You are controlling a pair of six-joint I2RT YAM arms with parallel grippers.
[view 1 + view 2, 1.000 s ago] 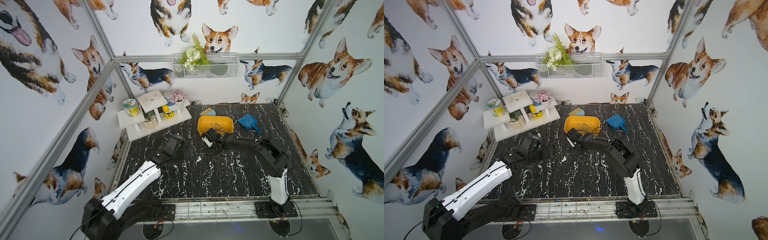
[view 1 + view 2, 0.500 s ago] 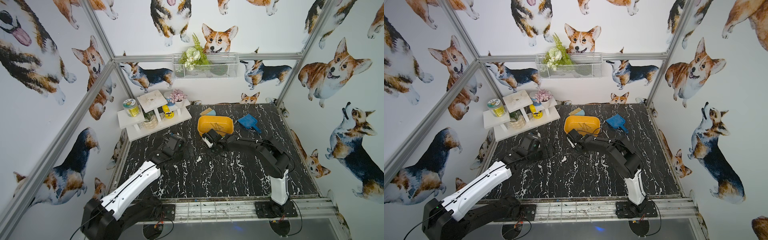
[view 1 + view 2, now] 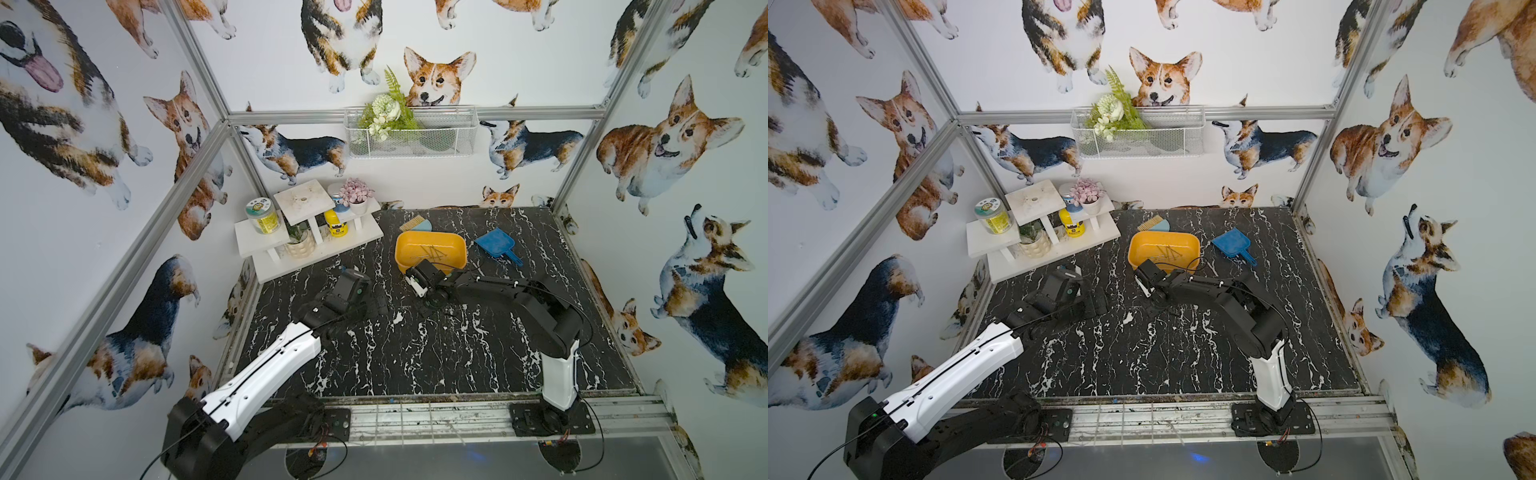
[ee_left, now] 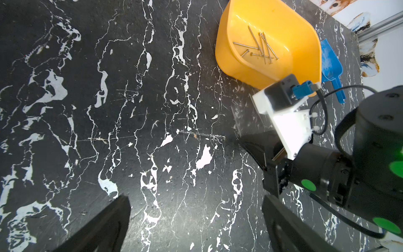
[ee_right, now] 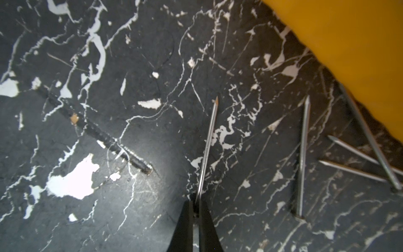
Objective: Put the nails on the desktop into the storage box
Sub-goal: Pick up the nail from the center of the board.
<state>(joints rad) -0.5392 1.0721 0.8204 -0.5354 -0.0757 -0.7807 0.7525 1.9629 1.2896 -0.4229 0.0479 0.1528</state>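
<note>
**Inspector:** Contents of the storage box point(image 4: 237, 67)?

**Assistant:** A heap of crossed nails point(image 4: 260, 47). Four loose nails point(image 5: 303, 157) lie on the desktop point(image 5: 109, 207), just beside its wall.

**Inspector:** Grippers?

**Assistant:** The right gripper point(image 5: 196, 207) pinches one nail point(image 5: 207, 144) near its head end. The left gripper point(image 4: 196, 203) is spread wide, holding nothing. The wire basket point(image 3: 436, 141) on the wall holds flowers point(image 3: 384, 114).

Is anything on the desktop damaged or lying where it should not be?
Yes. The desktop bears a long gouge with a brown chip, and four loose nails lie beside the storage box; the right gripper pinches a fifth nail.
</note>
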